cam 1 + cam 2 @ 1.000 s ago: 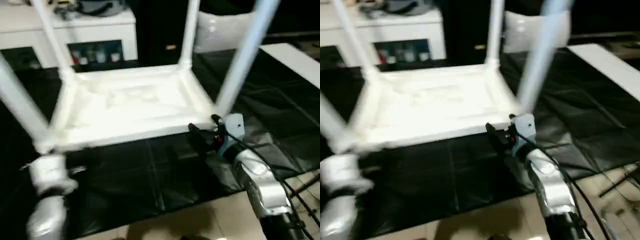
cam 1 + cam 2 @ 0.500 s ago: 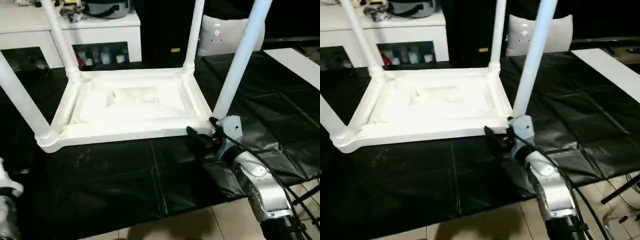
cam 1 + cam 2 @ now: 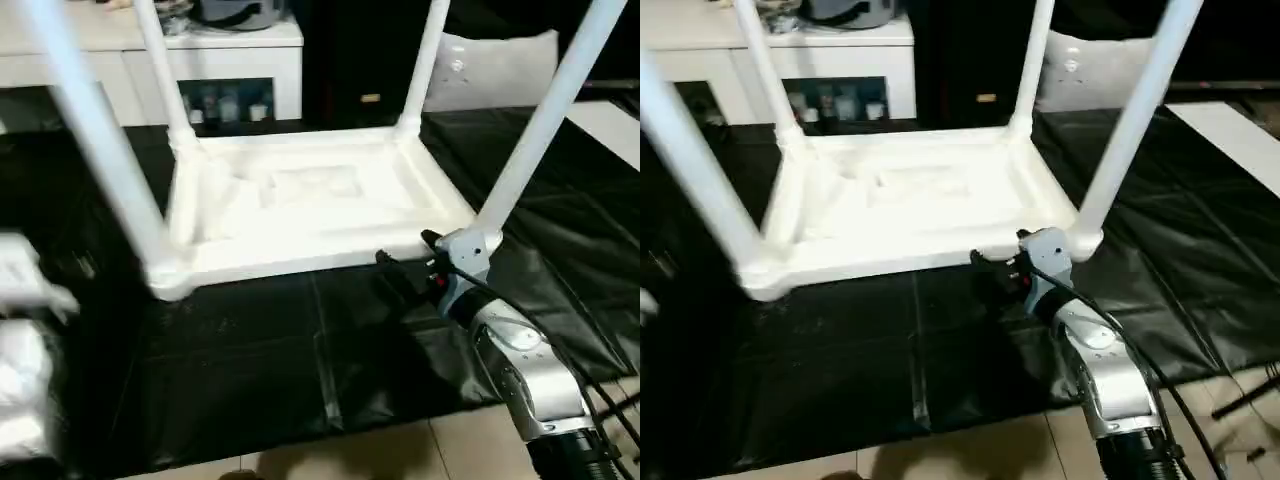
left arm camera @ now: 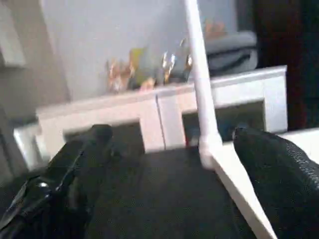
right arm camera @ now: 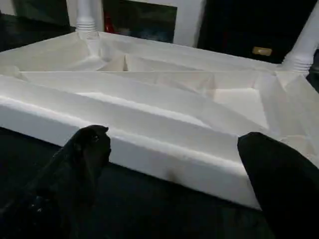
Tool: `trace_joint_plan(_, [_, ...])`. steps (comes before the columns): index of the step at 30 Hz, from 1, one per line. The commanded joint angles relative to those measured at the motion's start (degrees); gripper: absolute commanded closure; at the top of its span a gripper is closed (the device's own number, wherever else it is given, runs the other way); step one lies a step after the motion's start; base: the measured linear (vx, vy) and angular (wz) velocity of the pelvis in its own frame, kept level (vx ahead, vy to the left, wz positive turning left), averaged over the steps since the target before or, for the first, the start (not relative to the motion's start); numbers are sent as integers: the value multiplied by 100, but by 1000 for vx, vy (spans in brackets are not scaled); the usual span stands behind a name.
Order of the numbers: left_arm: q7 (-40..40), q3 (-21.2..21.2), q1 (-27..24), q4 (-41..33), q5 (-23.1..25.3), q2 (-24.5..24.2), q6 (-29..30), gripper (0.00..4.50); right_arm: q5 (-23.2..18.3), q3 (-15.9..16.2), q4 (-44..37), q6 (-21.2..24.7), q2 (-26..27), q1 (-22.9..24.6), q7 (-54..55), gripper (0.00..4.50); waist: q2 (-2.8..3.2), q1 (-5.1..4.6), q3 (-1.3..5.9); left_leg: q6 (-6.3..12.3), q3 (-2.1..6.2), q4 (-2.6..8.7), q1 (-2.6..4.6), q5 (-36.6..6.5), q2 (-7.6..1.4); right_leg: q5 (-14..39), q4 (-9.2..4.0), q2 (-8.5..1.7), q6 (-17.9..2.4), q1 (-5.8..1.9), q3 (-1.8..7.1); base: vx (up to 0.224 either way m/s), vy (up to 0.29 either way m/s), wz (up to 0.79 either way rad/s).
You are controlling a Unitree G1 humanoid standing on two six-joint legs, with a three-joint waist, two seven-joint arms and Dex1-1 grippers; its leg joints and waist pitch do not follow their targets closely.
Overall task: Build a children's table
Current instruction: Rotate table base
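The children's table (image 3: pixel 310 200) lies upside down on a black mat (image 3: pixel 260 350), with its ribbed underside up. All of its white legs stand up from the corner sockets, and the near right leg (image 3: pixel 545 130) is beside my right arm. My right gripper (image 3: pixel 408 258) is open at the table's near right corner, and its fingers (image 5: pixel 84 154) stand just short of the near side rail (image 5: pixel 164 154) with nothing between them. My left forearm (image 3: pixel 25 330) shows at the far left. My left gripper (image 4: pixel 174 164) is open and empty, with a table leg (image 4: pixel 199 74) farther off beyond it.
A white cabinet (image 3: pixel 120 60) with glass doors stands behind the mat. A white cushion (image 3: pixel 495 70) sits at the back right and a white board (image 3: pixel 1240 130) lies at the right edge. Tiled floor (image 3: pixel 400 455) borders the mat in front, and cables trail by my right arm.
The camera has swung, so the whole picture has shifted right. My right gripper stays open at the table's near right corner. My left forearm, which had dropped to the left edge, shows there higher.
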State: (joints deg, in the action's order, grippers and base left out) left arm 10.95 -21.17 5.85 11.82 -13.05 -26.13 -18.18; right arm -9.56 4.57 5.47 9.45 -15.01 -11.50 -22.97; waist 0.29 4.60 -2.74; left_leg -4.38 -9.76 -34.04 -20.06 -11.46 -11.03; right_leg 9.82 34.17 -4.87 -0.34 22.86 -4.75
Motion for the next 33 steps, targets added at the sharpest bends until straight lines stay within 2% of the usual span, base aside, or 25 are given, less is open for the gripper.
trace_joint_plan(1, [-15,46,-189,-557,-80,56,576,3,19,-73,33,3,-51,-19,-48,0,89,-38,282,-113,77,506,5,-1986,-203,1947,-416,-300,-733,-223,292,0,0,0])
trace_joint_plan(5, [248,174,-344,-976,-334,3,980,3,39,-69,96,-25,-64,-38,-76,0,92,-105,293,-66,67,490,-6,-1872,-180,1775,-417,-267,-792,-211,289,0,0,0])
trace_joint_plan(6, [520,256,-443,-1083,-610,-105,1248,3,72,-46,123,-34,-90,-41,-102,0,104,-110,297,-69,66,486,-7,-1871,-178,1766,-405,-271,-809,-212,292,0,0,0])
trace_joint_plan(13, [1234,206,-696,-1390,-1295,-404,1934,3,136,-33,171,146,-204,-46,-133,0,141,-121,280,-102,58,497,36,-2050,-174,1747,-409,-233,-882,-181,295,0,0,0])
trace_joint_plan(17, [1811,205,-936,-1660,-1690,-594,2327,3,177,-56,294,340,-256,-60,-113,0,134,-117,272,-104,59,499,33,-2102,-169,1813,-412,-236,-919,-183,303,0,0,0])
trace_joint_plan(19, [2167,269,-1035,-1717,-1946,-721,2427,3,186,-76,364,477,-266,-76,-87,0,84,-123,262,-77,53,506,25,-2110,-163,1914,-427,-234,-890,-180,312,0,0,0])
trace_joint_plan(20, [2228,298,-1011,-1692,-1962,-738,2435,3,187,-83,390,489,-265,-91,-77,0,116,-111,265,-80,51,502,44,-2111,-162,1970,-430,-235,-868,-164,320,0,0,0])
trace_joint_plan(21, [2270,331,-965,-1653,-1950,-743,2428,3,181,-92,411,514,-259,-104,-69,0,84,-119,257,-74,47,504,41,-2110,-161,2006,-442,-231,-847,-161,325,0,0,0])
trace_joint_plan(23, [2416,598,-570,-1348,-1735,-705,2377,3,227,-103,646,585,-246,-219,11,0,105,-102,254,-99,49,504,57,-2099,-153,2110,-450,-223,-785,-155,344,0,0,0])
trace_joint_plan(24, [2416,598,-570,-1348,-1735,-705,2377,3,227,-103,646,585,-246,-219,11,0,110,-100,253,-108,42,502,82,-2110,-144,2169,-468,-213,-765,-133,345,0,0,0])
trace_joint_plan(26, [2503,733,-305,-1163,-1664,-638,2403,3,296,-84,845,599,-244,-321,72,0,123,-73,257,-178,49,500,87,-2090,-146,2199,-465,-225,-736,-143,352,0,0,0])
trace_joint_plan(27, [2593,808,-166,-1055,-1644,-613,2432,3,320,-87,974,603,-241,-386,103,0,141,-64,260,-193,49,497,98,-2089,-143,2205,-463,-229,-735,-139,355,0,0,0])
trace_joint_plan(28, [2801,946,24,-879,-1624,-602,2489,3,361,-102,1215,562,-242,-505,147,0,183,-48,268,-230,56,495,100,-2080,-143,2152,-451,-240,-762,-148,357,0,0,0])
trace_joint_plan(29, [2954,1038,97,-804,-1629,-613,2533,3,395,-117,1356,518,-249,-582,173,0,190,-45,271,-252,55,491,91,-2087,-132,2133,-451,-238,-782,-158,350,0,0,0])
trace_joint_plan(33, [3434,1268,185,-682,-1702,-688,2688,3,414,-188,1659,404,-275,-782,193,0,152,-31,302,-245,55,485,53,-1868,-147,1715,-394,-249,-917,-208,357,0,0,0])
